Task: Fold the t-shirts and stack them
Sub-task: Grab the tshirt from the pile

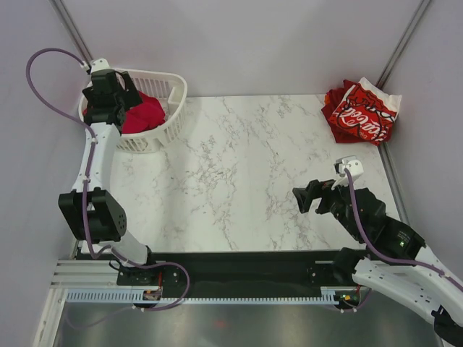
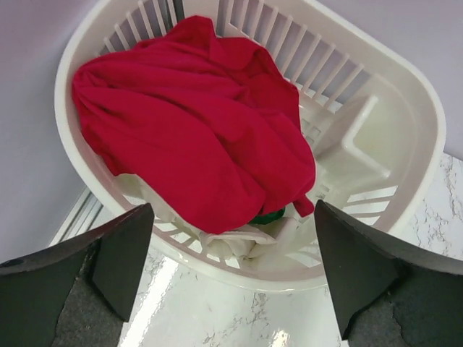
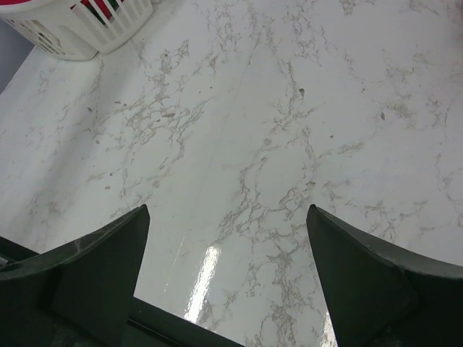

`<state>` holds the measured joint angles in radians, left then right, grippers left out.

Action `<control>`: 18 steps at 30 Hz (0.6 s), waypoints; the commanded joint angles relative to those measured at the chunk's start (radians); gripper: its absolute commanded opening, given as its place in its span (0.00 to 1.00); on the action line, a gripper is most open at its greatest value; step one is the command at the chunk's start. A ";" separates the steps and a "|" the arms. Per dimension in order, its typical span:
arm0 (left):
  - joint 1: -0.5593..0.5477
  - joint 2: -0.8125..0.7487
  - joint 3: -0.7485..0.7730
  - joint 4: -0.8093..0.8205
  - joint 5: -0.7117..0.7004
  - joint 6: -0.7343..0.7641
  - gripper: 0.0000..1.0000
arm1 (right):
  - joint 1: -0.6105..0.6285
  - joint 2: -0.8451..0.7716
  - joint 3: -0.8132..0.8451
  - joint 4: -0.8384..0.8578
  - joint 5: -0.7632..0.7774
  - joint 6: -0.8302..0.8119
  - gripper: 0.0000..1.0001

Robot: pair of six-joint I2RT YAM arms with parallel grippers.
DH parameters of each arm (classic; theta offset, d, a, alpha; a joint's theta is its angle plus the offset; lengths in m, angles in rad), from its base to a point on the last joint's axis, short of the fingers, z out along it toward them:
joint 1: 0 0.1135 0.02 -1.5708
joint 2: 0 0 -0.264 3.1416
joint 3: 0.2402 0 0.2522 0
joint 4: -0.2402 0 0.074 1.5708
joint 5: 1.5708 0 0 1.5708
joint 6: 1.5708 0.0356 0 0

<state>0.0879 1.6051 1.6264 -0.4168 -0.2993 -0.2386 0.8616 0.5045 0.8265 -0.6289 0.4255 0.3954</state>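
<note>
A plain crimson-red t-shirt [image 1: 145, 116] lies crumpled in the white slatted basket [image 1: 172, 108] at the back left. In the left wrist view it [image 2: 188, 123] fills the basket [image 2: 405, 94], with a bit of green t-shirt [image 2: 269, 215] and white cloth [image 2: 231, 242] under its near edge. My left gripper [image 1: 116, 105] hangs above the basket's left side, open and empty [image 2: 233, 217]. The red-and-white t-shirt with white script [image 1: 362, 112] lies folded at the back right corner. My right gripper [image 1: 309, 196] is open and empty above bare marble [image 3: 228, 213], near the right front.
The white marble table [image 1: 239, 166] runs between the basket and the folded shirt. Grey walls close in on the back and both sides. A black rail [image 1: 239, 264] lines the near edge. The basket's corner [image 3: 72, 29] shows in the right wrist view.
</note>
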 commanded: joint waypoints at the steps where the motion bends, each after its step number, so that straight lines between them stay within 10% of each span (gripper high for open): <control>1: -0.008 0.001 0.033 -0.002 0.071 -0.047 1.00 | 0.001 -0.001 -0.016 -0.003 0.009 -0.010 0.98; 18: 0.101 0.159 0.128 -0.036 0.261 -0.142 0.96 | 0.001 -0.029 -0.041 0.011 0.012 -0.023 0.98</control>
<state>0.1925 1.7275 1.6966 -0.4500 -0.1036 -0.3412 0.8616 0.4931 0.7895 -0.6296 0.4202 0.3878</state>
